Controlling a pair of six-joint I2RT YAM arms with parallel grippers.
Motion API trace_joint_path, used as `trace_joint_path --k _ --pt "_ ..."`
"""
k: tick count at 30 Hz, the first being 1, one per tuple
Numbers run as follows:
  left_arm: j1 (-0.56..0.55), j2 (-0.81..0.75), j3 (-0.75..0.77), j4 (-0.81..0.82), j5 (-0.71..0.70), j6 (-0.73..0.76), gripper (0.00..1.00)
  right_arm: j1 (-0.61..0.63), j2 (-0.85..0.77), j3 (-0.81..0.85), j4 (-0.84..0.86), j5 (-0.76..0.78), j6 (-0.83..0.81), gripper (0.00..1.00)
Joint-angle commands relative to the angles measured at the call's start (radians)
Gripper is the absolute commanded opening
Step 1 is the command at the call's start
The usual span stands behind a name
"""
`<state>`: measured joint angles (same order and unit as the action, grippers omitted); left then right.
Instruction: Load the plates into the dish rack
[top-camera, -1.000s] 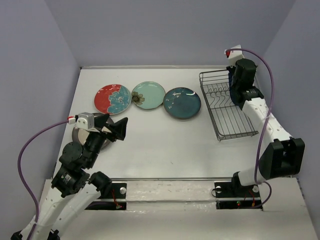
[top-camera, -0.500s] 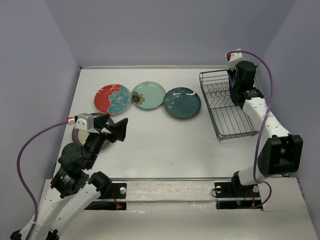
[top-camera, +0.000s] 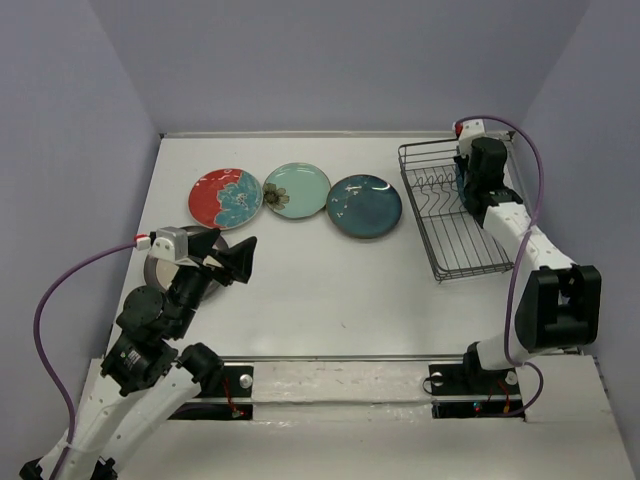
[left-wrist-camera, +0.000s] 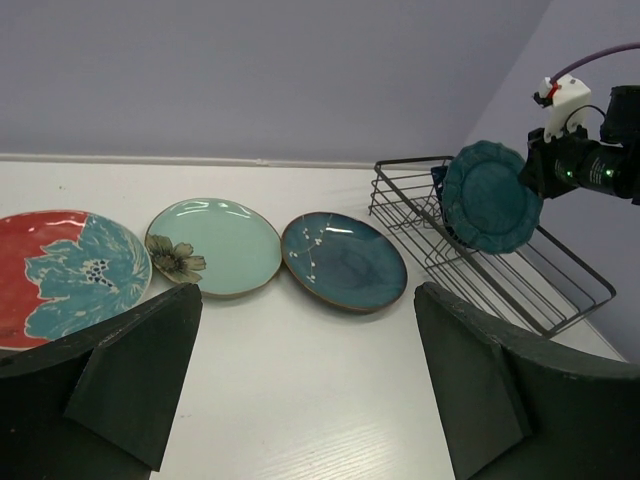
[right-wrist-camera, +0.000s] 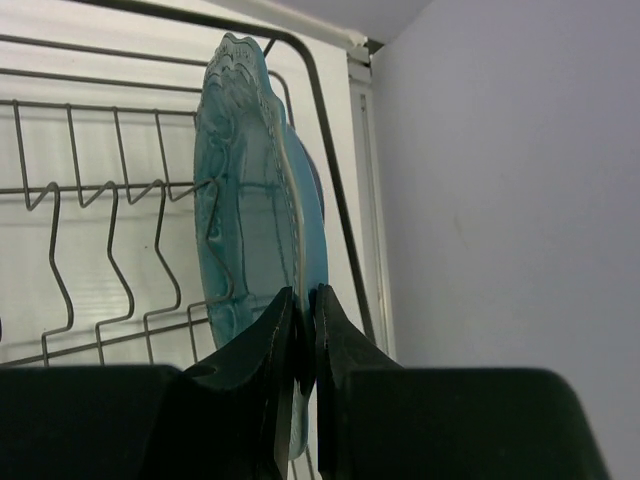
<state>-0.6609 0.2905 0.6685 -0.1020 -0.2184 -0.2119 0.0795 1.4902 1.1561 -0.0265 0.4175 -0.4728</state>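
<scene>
The scalloped plate (right-wrist-camera: 250, 210) is clamped by its upper near rim in the right claw (right-wrist-camera: 300, 305), whose two fingers (right-wrist-camera: 262, 345) are pressed together on it. The plate is held upright and edge-on over the far right corner of the rack (top-camera: 460, 235), close to the side wire, and one tine is seen crossing its face. Whether it rests on the rack floor cannot be told. A darker blue sliver is seen just behind it; whether that is another plate cannot be told.

The left claw (left-wrist-camera: 307, 300) is spread wide with nothing in it, and is held above the table (top-camera: 330, 290) at the near left, well apart from the rack. A grey-brown plate (top-camera: 153, 272) is largely covered by this arm, with only part of its rim shown.

Between the arms, three plates are laid flat in a row at the far side of the table: the floral plate (top-camera: 225, 198), the mint plate (top-camera: 297, 190) and the dark teal plate (top-camera: 364, 206). Each is touching or just beside its neighbour, and the dark teal one lies nearest the rack.

Five plates are counted with certainty: three flat, one gripped, one half hidden. One rack is seen, with a single row of tines. The table is enclosed by lilac walls (top-camera: 330, 60), the right one close beside the rack.
</scene>
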Motion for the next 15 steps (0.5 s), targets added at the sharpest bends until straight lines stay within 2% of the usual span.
trace_joint_path --k 1,9,10,11,12,13,15 --pt "-0.005 -0.001 0.020 0.042 -0.012 0.003 0.99 -0.003 -0.022 -0.013 0.154 -0.029 0.111 0.07" --pt "-0.005 0.004 0.019 0.041 -0.016 0.003 0.99 -0.012 0.064 0.007 0.142 0.039 0.200 0.09" --pt "-0.005 0.004 0.019 0.042 -0.019 0.003 0.99 -0.012 0.065 0.013 0.142 0.052 0.212 0.13" --pt "-0.005 0.006 0.019 0.041 -0.021 0.003 0.99 -0.012 0.062 0.023 0.128 0.064 0.217 0.28" --pt "-0.005 0.007 0.019 0.041 -0.021 0.003 0.99 -0.012 0.061 0.039 0.113 0.069 0.221 0.39" --pt "-0.005 0.010 0.019 0.041 -0.022 0.005 0.99 -0.012 0.059 0.081 0.094 0.076 0.238 0.58" --pt "-0.005 0.016 0.019 0.042 -0.024 0.003 0.99 -0.012 0.041 0.126 0.030 0.078 0.256 0.73"
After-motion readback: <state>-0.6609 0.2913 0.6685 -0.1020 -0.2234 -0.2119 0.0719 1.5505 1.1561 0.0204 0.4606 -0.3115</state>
